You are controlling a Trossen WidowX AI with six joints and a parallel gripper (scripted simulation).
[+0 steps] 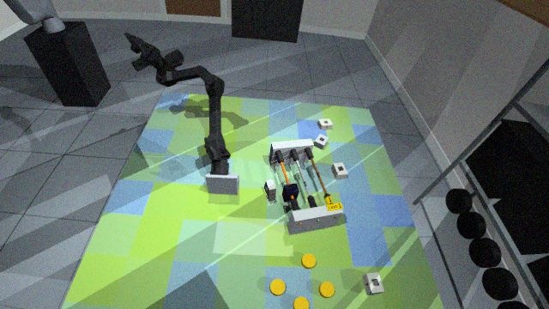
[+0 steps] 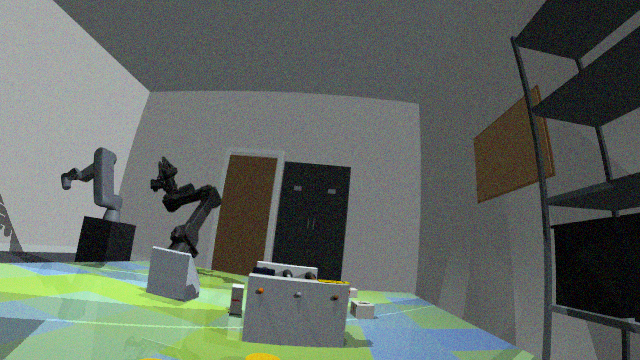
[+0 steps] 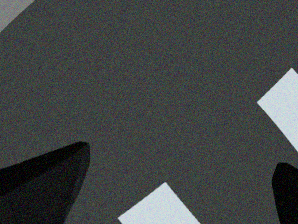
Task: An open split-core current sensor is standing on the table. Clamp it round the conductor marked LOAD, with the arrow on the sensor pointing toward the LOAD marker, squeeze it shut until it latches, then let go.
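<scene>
A fixture of two grey blocks holds three parallel conductors. The rightmost, brownish one ends at a yellow LOAD tag. A dark blue block sits on the left, orange conductor. A small white sensor with a red mark stands upright on the table just left of the fixture. My gripper is open and empty. It is raised high at the back left, far from the fixture. The wrist view shows only ceiling between the fingers.
Several small white boxes with dark holes lie around the fixture, such as one on its right and one at the front. Several yellow discs lie at the front. The arm's base stands left of the fixture. A shelf rack is at the right.
</scene>
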